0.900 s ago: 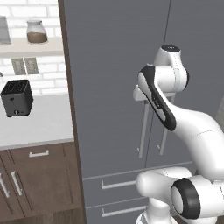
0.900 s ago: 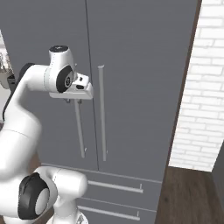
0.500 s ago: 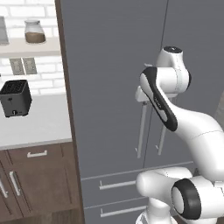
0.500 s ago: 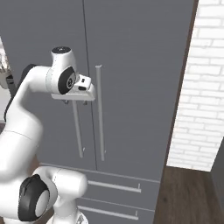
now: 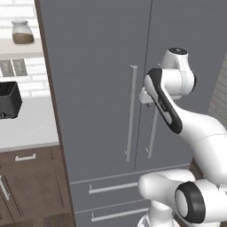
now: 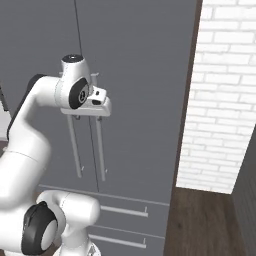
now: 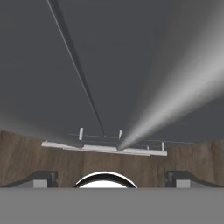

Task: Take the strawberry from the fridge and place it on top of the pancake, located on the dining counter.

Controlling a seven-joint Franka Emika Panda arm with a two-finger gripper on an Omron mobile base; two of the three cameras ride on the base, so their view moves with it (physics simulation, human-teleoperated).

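Reaching up in a bent elbow, the white arm holds its gripper (image 6: 95,114) close against the fridge (image 5: 102,66), beside the long silver bar handles (image 5: 131,113), jaws spread wide on nothing (both matte grey doors shut). Left sits a pale worktop (image 5: 26,128) with a black toaster (image 5: 9,100).
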